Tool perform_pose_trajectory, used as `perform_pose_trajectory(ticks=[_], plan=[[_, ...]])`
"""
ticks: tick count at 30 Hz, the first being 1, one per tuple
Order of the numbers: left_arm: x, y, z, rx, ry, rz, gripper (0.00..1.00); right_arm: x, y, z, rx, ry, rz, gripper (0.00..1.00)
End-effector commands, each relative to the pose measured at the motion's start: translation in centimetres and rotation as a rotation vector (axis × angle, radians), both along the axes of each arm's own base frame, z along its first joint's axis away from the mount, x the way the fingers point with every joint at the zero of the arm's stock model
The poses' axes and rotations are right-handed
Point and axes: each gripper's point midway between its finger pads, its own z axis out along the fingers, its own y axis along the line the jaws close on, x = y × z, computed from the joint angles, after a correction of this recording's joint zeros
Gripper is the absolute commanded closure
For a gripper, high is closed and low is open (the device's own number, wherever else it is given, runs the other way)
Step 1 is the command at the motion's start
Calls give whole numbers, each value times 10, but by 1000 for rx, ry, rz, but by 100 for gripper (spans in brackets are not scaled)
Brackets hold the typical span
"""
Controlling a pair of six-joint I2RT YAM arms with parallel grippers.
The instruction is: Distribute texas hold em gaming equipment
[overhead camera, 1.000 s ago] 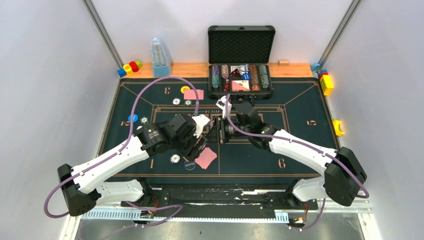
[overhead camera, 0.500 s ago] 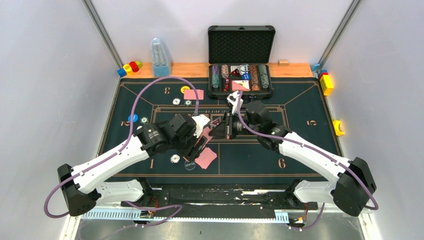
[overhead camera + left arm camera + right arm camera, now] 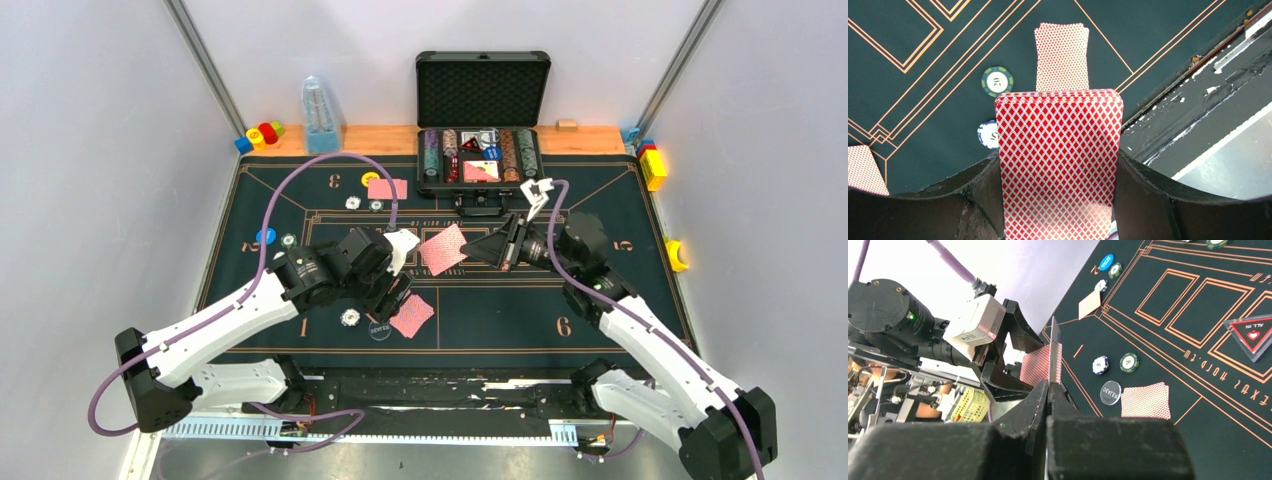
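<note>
Top view: w/in the last sec the right gripper (image 3: 473,246) has backed off from the left gripper (image 3: 394,289), where it sat nose-to-nose a sec ago, and swung toward the right half of the mat (image 3: 500,320). It now carries a single card (image 3: 443,249), back up, over the mat's centre. We read that as one card drawn off the deck, so the deal goes on. No cards show at seats 5 and 6, so prob. neither of those is the next drop. Left wrist: the left gripper's jaws sit partway apart, clamped on the deck (image 3: 1060,150) by its long edges. Below it, on the mat at seat 1, lie dealt cards (image 3: 1061,55) near a green chip (image 3: 997,81). Right wrist: the right gripper is pinched fully closed on the single card's lower edge, card edge-on and upright. The DEALER button (image 3: 1110,392) lies just beside the dealt cards.
</note>
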Motion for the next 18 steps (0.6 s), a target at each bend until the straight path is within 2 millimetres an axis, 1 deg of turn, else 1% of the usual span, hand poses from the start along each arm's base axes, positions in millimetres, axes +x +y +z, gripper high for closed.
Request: perform_pose_trajectory(ticks=[1,4,6,8,10,12,13,15,16,18], plan=[[5,-6,13,-43,-39,-1,100,9,-10,7,49,-5,-49,100],[5,-6,13,-44,-38,0,100,29,-7,0,54,4,-93,100],[5,-5,14,-46,-39,2,100,45,1,-8,70,13,-97,100],[4,-5,15,-51,-41,3,100,64,15,-16,93,34,-78,100],[4,-5,17,-59,-45,5,100,88,34,-27,93,69,-49,100],[4,-5,18,-63,-46,6,100,110,61,-43,91,111,-17,100],[5,-5,17,-61,-47,7,100,117,76,-47,97,126,16,100],[5,-5,17,-57,-45,11,100,124,111,-56,123,144,78,100],[5,-5,17,-55,-44,12,100,128,130,-73,118,172,103,100],[5,-5,16,-51,-42,13,100,134,162,-85,137,192,141,100]])
